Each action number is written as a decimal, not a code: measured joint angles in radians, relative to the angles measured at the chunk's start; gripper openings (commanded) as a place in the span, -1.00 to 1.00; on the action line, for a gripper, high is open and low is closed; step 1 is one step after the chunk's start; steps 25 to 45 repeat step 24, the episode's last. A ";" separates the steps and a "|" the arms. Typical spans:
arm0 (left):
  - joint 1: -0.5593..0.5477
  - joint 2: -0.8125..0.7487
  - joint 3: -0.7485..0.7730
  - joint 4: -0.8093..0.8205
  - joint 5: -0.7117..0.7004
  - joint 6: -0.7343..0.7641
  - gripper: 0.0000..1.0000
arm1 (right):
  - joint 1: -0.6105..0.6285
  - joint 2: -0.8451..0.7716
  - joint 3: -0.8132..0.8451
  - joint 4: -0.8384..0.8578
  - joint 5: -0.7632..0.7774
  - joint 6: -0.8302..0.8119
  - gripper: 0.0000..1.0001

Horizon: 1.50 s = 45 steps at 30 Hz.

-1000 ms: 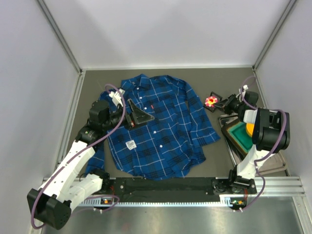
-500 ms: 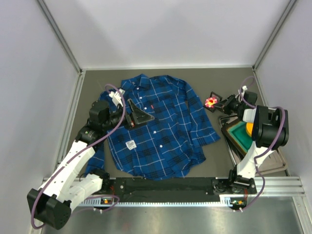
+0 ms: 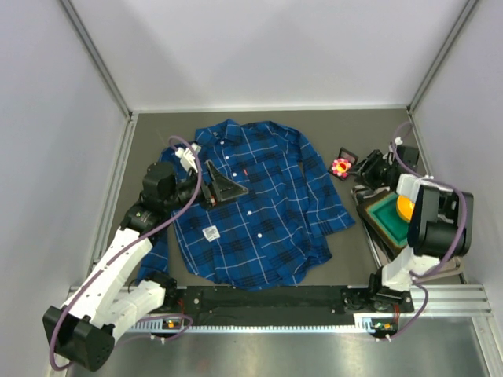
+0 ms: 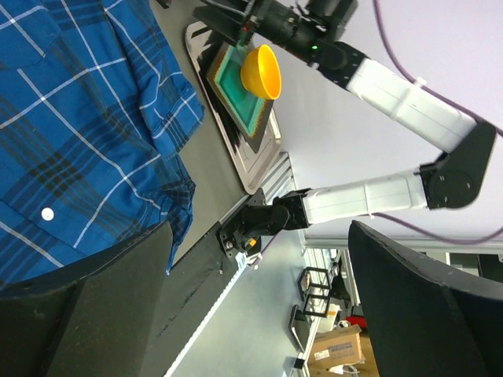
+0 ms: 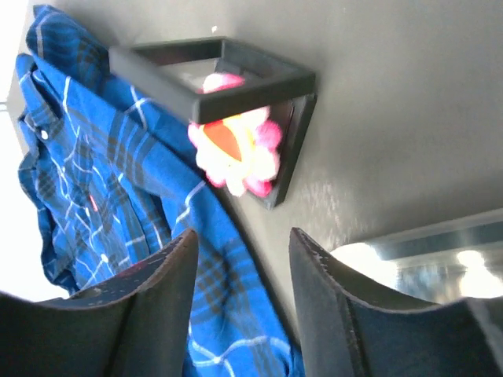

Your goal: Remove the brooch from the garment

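Observation:
The blue plaid garment (image 3: 259, 212) lies spread flat on the dark table, also visible in the left wrist view (image 4: 78, 118) and the right wrist view (image 5: 118, 181). The pink and red brooch (image 3: 340, 166) sits off the garment, just past its right sleeve, on a small black square frame (image 3: 348, 157). In the right wrist view the brooch (image 5: 236, 153) rests inside that frame (image 5: 220, 71). My right gripper (image 3: 361, 168) is open just right of the brooch, its jaws (image 5: 242, 267) holding nothing. My left gripper (image 3: 224, 186) hovers wide open over the garment's chest (image 4: 259, 314).
An orange bowl (image 3: 402, 206) sits on a green tray (image 3: 383, 218) stacked on a metal tray (image 3: 444, 265) at the right edge, under the right arm. A white tag (image 3: 211, 232) lies on the shirt. Grey walls close in the table on three sides.
My right gripper has opened and let go of the brooch, drawing back a little to the right. The brooch stays on the black frame. The left arm has not moved.

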 measured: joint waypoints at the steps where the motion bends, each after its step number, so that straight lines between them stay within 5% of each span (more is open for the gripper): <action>1: 0.000 0.000 0.000 -0.005 0.000 0.004 0.96 | 0.003 -0.041 0.003 -0.055 0.026 -0.017 0.14; 6: 0.000 0.002 0.043 -0.060 -0.005 0.043 0.96 | 0.111 -0.277 0.085 -0.397 0.304 -0.116 0.37; 8: 0.000 0.003 0.087 -0.091 -0.012 0.065 0.96 | 0.227 -0.374 0.131 -0.524 0.440 -0.149 0.40; 9: 0.000 0.003 0.109 -0.106 -0.019 0.078 0.96 | 0.315 -0.425 0.161 -0.594 0.521 -0.167 0.61; 14: 0.000 -0.015 0.212 -0.192 -0.061 0.120 0.96 | 0.646 -0.668 0.307 -0.884 0.702 -0.192 0.66; 15: 0.000 -0.026 0.226 -0.208 -0.072 0.127 0.96 | 0.672 -0.705 0.332 -0.925 0.718 -0.191 0.97; 16: 0.000 -0.039 0.240 -0.230 -0.081 0.132 0.96 | 0.696 -0.750 0.364 -0.975 0.733 -0.187 0.98; 24: 0.000 -0.155 0.403 -0.378 -0.210 0.187 0.96 | 0.718 -1.067 0.614 -1.129 0.720 -0.176 0.98; 45: 0.000 -0.155 0.403 -0.378 -0.210 0.187 0.96 | 0.718 -1.067 0.614 -1.129 0.720 -0.176 0.98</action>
